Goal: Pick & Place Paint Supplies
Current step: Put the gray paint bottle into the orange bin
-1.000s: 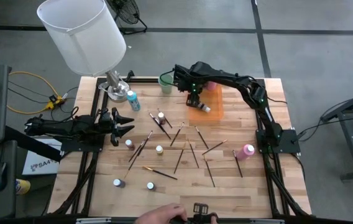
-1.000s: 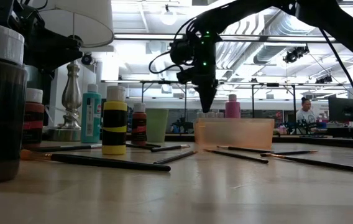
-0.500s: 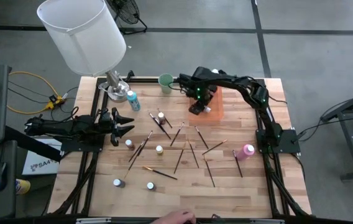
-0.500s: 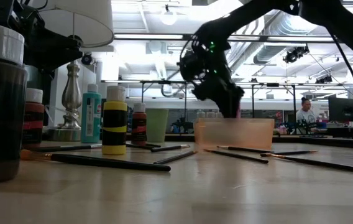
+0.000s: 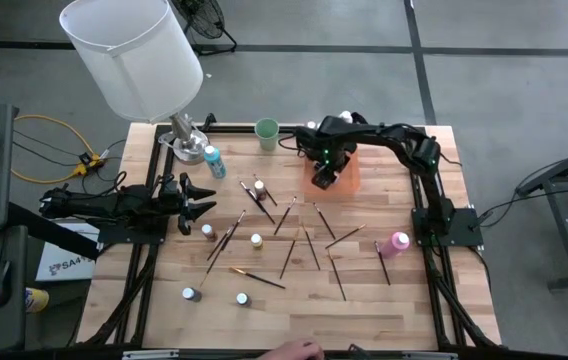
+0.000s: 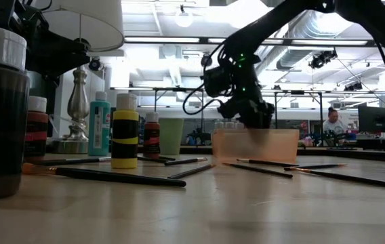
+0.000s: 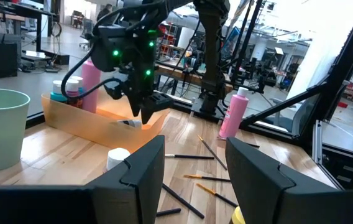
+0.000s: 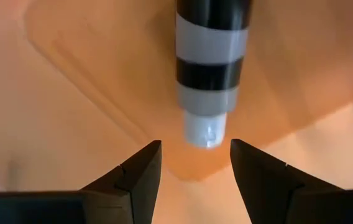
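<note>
A: Starting at the left side, what does the left gripper show?

B: It hangs at the table's left edge, jaws parted with nothing between them. In its wrist view the two dark fingers frame bare wood and a few paintbrushes. The lampshade stands at the far left corner, with a teal bottle by its silver base.

A: And the middle of the table?

B: Brushes lie scattered there, with small bottles among them: a brown one, a yellow one, and two more nearer the front edge. A green cup sits at the far edge.

A: Then the right gripper?

B: It reaches down over the near-left corner of the orange tray. Its jaws stand apart and hold nothing.

A: Where is the bottle relative to it?

B: In the right wrist view a dark bottle with pale bands lies on the tray floor just ahead of the fingers, its pale cap pointing back toward the gap between them, not touching either. A pink bottle and white-capped ones stand at the tray's far end.

A: Farthest right?

B: A taller pink bottle rests near the right arm's base.
</note>
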`<state>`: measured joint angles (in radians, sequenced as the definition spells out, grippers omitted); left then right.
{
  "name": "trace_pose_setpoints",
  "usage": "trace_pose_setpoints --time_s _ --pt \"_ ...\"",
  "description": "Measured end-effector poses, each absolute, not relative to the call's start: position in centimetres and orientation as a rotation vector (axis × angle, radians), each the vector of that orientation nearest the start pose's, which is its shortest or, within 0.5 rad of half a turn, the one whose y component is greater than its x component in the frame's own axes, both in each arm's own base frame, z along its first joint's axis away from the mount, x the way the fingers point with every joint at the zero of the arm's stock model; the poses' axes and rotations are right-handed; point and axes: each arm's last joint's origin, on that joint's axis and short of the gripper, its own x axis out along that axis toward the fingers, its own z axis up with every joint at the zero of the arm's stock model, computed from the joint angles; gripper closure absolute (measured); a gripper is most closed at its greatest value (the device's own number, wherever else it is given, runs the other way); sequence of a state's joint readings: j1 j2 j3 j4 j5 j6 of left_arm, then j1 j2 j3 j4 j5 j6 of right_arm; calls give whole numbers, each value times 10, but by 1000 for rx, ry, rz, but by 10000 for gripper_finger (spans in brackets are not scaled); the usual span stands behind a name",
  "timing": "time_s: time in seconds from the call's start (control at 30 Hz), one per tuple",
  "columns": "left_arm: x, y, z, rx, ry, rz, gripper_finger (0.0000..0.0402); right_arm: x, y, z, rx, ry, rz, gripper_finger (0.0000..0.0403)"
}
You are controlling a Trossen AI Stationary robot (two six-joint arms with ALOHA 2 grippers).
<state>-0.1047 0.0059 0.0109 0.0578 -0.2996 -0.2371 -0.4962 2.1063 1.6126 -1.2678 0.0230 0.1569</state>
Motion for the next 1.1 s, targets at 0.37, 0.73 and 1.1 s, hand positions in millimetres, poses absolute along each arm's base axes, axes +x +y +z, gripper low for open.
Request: trace_pose_setpoints --time_s 0.37,0.73,1.1 --pt "96 -2 172 -249 -84 187 234 329 -190 154 521 1662 -512 220" --pt "96 -2 172 -249 -84 187 234 322 -188 154 493 1740 -449 298" --pt "96 -2 172 -249 -84 187 234 305 -176 227 467 1550 -396 298"
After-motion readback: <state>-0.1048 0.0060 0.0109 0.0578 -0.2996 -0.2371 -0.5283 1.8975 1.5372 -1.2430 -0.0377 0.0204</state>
